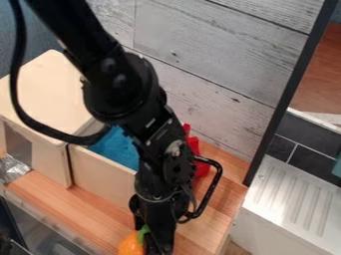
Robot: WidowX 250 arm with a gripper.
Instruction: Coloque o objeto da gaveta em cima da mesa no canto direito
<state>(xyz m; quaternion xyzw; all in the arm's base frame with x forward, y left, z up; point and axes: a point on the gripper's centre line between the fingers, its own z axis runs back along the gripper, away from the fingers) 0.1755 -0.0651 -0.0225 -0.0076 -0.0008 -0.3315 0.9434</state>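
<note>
Camera view: end effector was at bottom edge, couldn't tell if open or closed; orange object with green top was right beside it, outside the open drawer

The toy is orange and green, the drawer cream with blue inside, the wall grained grey-white, the worktop striped brown.
</note>
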